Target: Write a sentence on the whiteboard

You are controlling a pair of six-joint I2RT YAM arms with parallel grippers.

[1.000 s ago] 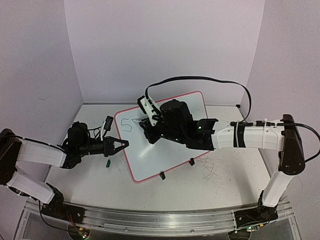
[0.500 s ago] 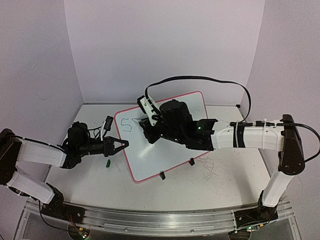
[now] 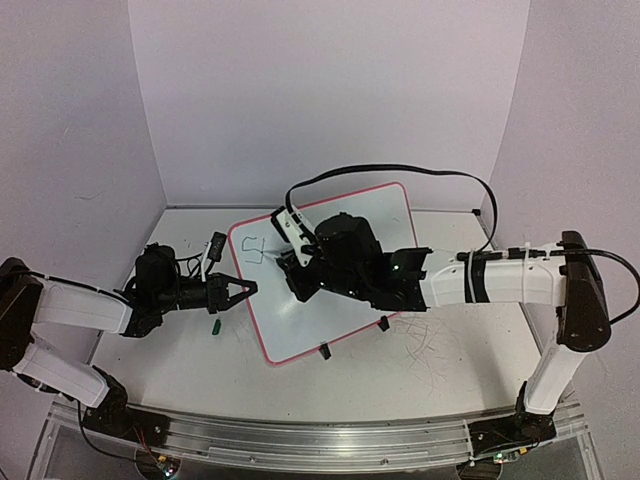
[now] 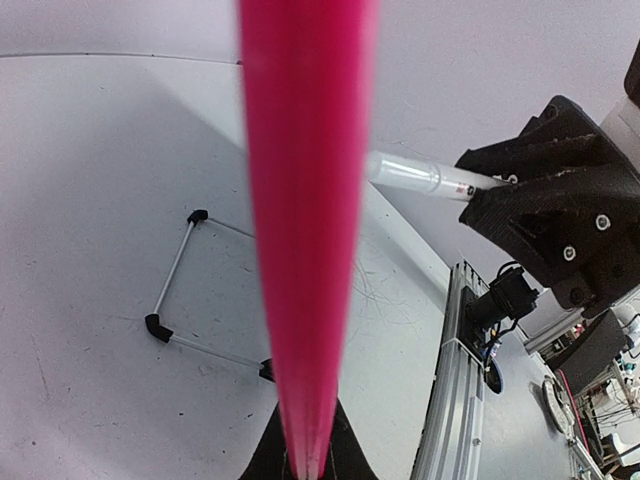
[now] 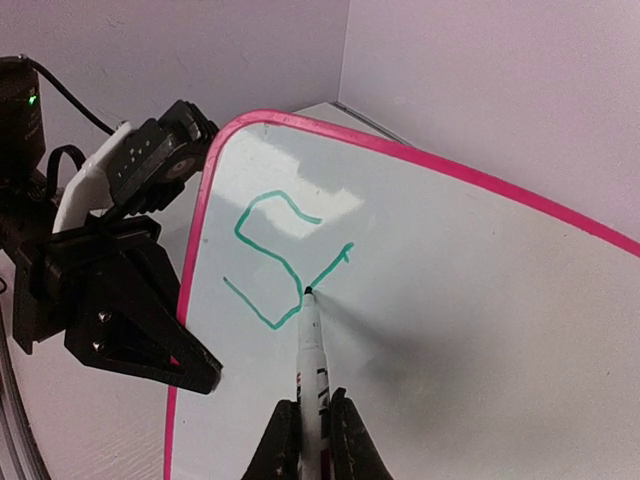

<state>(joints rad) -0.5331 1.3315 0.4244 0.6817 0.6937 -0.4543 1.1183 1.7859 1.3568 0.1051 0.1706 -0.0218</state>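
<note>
Right gripper (image 5: 310, 440) is clenched around one marker (image 5: 309, 350), with the tip pressed on the whiteboard (image 5: 450, 330) right at the foot of a fresh upstroke. From the top view the sentence (image 5: 270, 262) sits in the board's 10 o'clock corner, and so far it's just one green "S" plus one slanted stroke beside it. I'd say we're barely into the first word, on letter two.

The next move calls for steady tip pressure to finish that letter, then creeping along toward 3 o'clock without smearing the ink.

Left gripper (image 3: 248, 289) is clamped on the pink rim at the board's 9 o'clock edge, pinning it.

Count:
- one whiteboard
- one marker
- two grippers, both closed on something
- two black clip feet (image 3: 323, 350) along the 5 o'clock edge
- one small green bit (image 3: 214, 326) on the table near 7 o'clock, probably the cap
</note>
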